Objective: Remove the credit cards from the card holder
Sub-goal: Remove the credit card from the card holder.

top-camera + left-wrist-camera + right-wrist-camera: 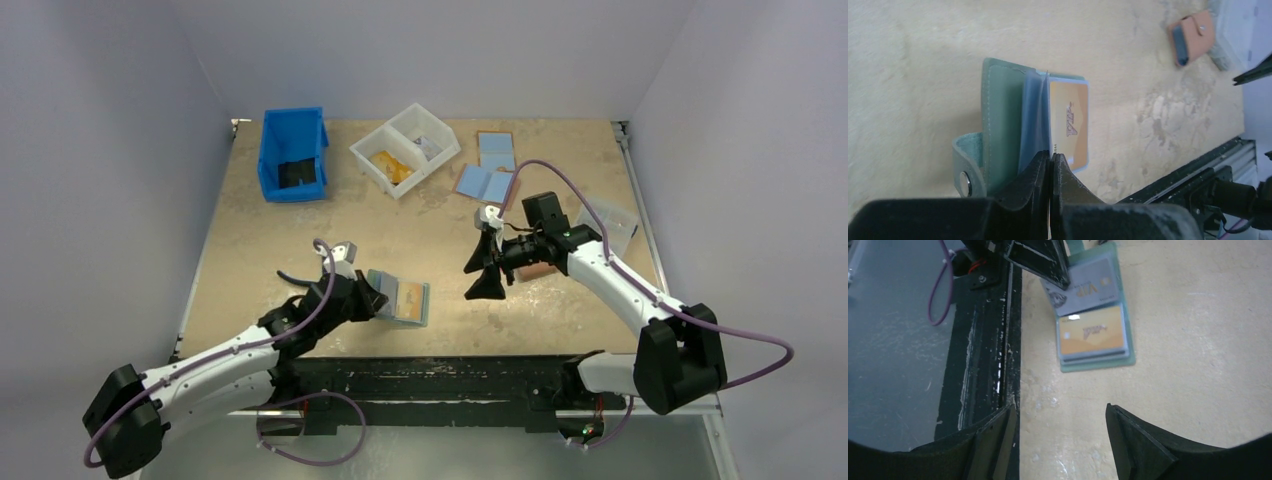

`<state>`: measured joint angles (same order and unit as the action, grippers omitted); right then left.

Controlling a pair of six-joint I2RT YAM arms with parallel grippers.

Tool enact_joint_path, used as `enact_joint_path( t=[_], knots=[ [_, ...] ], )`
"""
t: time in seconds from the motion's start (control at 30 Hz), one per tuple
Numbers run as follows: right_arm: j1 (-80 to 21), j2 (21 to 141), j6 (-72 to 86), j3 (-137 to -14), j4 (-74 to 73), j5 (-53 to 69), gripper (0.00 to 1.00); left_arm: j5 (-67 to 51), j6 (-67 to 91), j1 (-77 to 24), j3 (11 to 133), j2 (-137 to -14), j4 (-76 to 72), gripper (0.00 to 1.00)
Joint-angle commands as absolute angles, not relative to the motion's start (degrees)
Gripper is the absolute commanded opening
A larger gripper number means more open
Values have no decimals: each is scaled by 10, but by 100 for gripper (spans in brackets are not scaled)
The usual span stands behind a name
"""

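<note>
Pinching a thin clear leaf of the opened card holder (998, 110), left hand (1051, 159) is clamped; right hand (1059, 412) hangs open.

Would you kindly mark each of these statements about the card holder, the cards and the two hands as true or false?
1. The card holder lies open on the table. True.
2. The right hand is clamped on the orange card. False: it hangs open above the table, holding nothing.
3. The left hand is shut on a thin leaf of the card holder. True.
4. The orange card lies loose on the table. False: it sits inside the card holder.
</note>
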<state>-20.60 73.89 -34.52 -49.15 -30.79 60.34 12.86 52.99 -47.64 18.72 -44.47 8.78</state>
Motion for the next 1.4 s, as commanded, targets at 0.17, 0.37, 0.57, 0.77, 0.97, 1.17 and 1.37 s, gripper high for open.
enact_joint_path(
  t=[0.17,0.37,0.57,0.77,0.97,1.17,1.37],
  knots=[
    [-212,729,-20,-404,-10,661,69,5,429,-473,202,-601,-286,0],
    [-213,763,131,-372,101,604,67,-46,413,-474,198,-691,-434,0],
    [-213,827,153,-382,103,634,61,-68,407,-474,183,-712,-525,0],
    [-212,833,193,-366,155,664,57,-74,420,-474,173,-718,-563,0],
    [-212,830,267,-344,250,697,58,-95,462,-474,159,-749,-643,0],
    [-212,826,294,-336,281,702,57,-102,496,-475,143,-764,-719,0],
    [-210,825,322,-333,306,708,57,-101,506,-480,142,-747,-727,0]
  ],
)
